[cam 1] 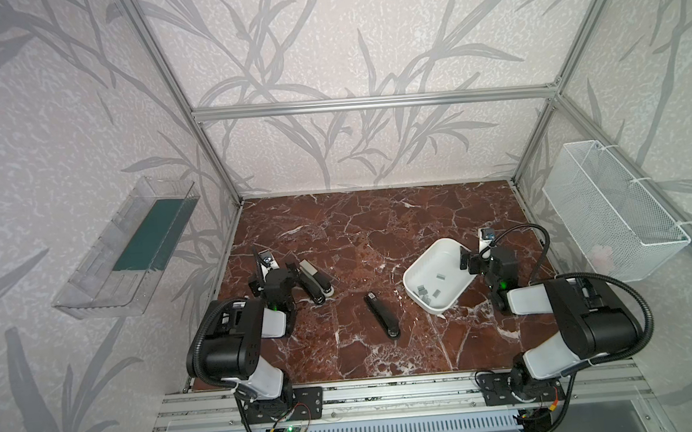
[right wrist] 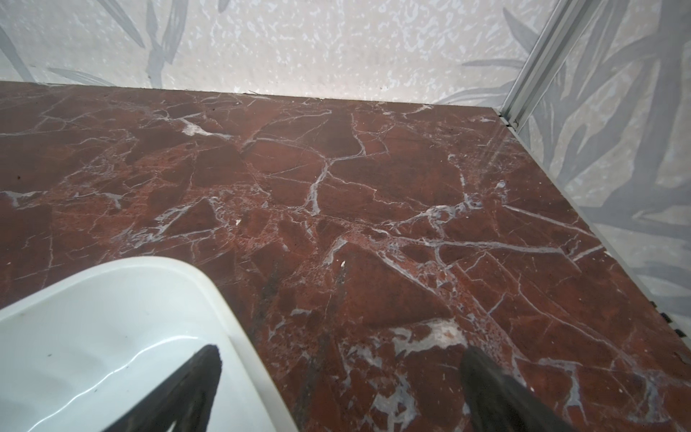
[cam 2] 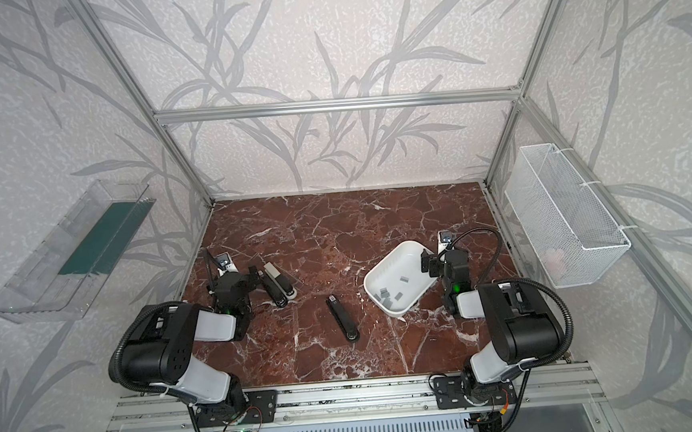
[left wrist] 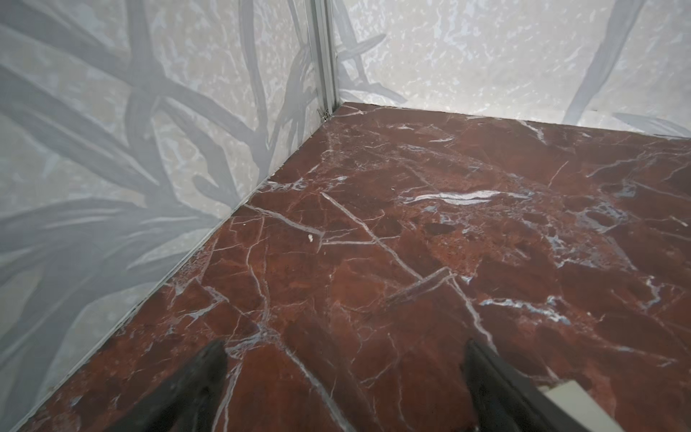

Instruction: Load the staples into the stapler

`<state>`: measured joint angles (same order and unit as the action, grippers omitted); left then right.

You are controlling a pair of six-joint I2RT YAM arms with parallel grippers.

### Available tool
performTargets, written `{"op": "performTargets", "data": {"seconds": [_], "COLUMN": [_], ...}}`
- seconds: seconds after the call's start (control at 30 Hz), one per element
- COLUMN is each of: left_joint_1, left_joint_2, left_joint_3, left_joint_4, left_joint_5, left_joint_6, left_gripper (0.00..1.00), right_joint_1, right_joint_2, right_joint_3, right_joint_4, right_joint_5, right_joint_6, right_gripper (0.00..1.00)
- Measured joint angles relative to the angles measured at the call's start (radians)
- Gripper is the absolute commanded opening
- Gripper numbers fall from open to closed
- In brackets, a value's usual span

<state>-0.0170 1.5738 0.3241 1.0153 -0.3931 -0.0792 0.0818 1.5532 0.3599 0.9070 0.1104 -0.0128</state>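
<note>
**Grippers spread wide, nothing held**

Left gripper stands with jaws wide apart over the bare marble table, empty. A black-and-grey stapler lies just beside it. Right gripper is likewise spread and empty, with one finger above the rim of a white tray. The staples lie loose in that tray, toward its near end. A black stapler lies on the table between the tray and the other stapler.

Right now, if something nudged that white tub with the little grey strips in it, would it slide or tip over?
The white tub looks like thin plastic, nearly empty, so probably light. Low and wide on the glossy marble-look table, it would likely slide rather than tip. The grey strips lying loose inside would probably skitter about.
</note>
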Motion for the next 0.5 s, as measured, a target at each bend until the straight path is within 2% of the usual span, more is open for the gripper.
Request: {"op": "performTargets", "data": {"seconds": [0.5], "left_joint_1": [0.0], "left_joint_2": [-0.001], "left_joint_3": [0.032], "left_joint_4": [-0.018], "left_joint_5": [0.037], "left_joint_6": [-0.003], "left_gripper": [0.99], "right_joint_1": [0.02], "right_joint_2": [0.0], "right_joint_3": [0.031], "right_joint_4": [-0.053], "right_joint_5": [-0.011], "right_joint_6": [-0.03], "right_gripper": [0.99]}}
